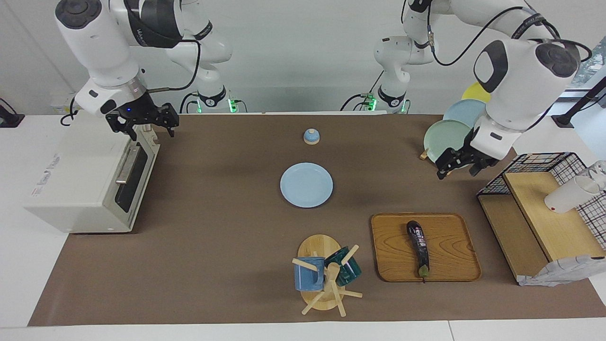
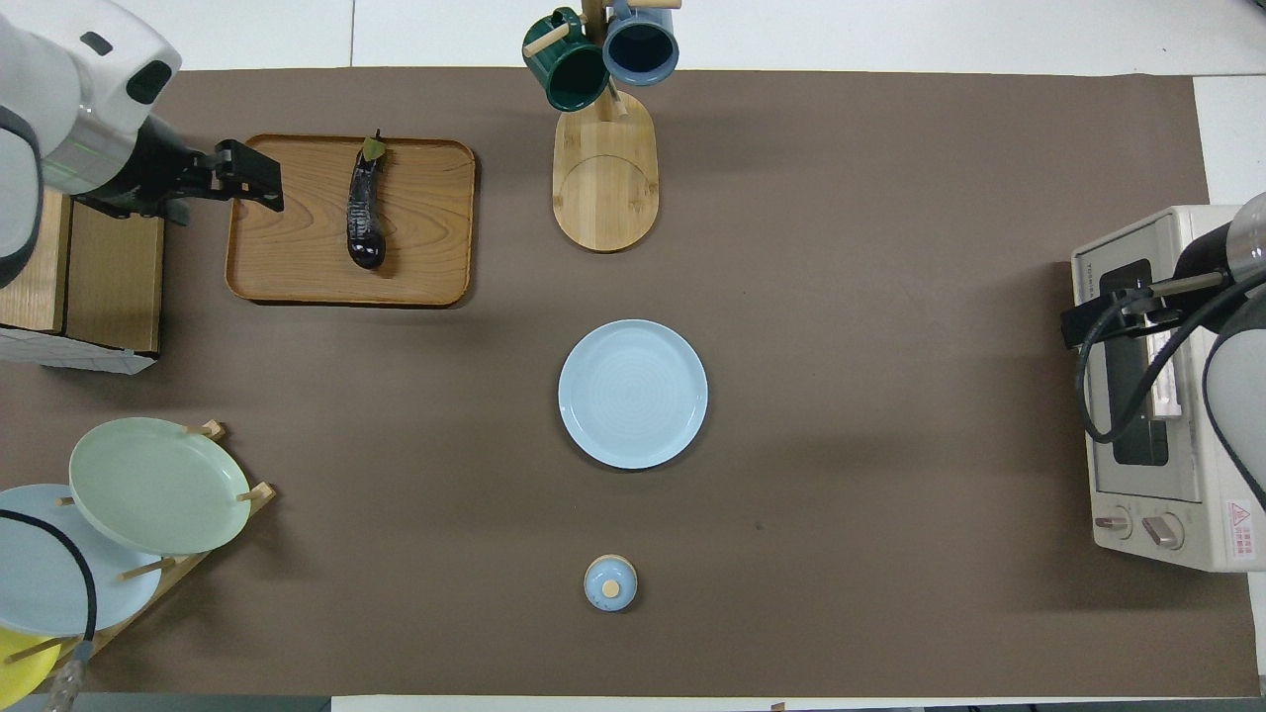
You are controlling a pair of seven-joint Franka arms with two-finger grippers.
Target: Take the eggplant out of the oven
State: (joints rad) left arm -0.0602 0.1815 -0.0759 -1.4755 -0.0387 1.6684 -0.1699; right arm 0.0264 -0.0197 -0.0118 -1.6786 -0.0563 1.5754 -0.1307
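Observation:
The dark purple eggplant (image 1: pixel 419 246) (image 2: pixel 364 213) lies along a wooden tray (image 1: pixel 393 237) (image 2: pixel 287 237), stem tip pointing away from the robots. It is outside the oven. The white oven (image 1: pixel 80 184) (image 2: pixel 1167 396) stands at the right arm's end of the table with its glass door shut. My right gripper (image 1: pixel 142 124) (image 2: pixel 1078 326) hovers open and empty over the oven's top front edge, above the door. My left gripper (image 1: pixel 457 163) (image 2: pixel 247 178) hangs open and empty over the mat by the tray's edge toward the left arm's end, apart from the eggplant.
A light blue plate (image 1: pixel 306 184) (image 2: pixel 633 394) lies mid-table, with a small blue lidded jar (image 1: pixel 311 136) nearer the robots. A mug tree (image 1: pixel 326 274) stands beside the tray. A plate rack (image 1: pixel 450 132) and a wooden shelf with a wire basket (image 1: pixel 535 199) are at the left arm's end.

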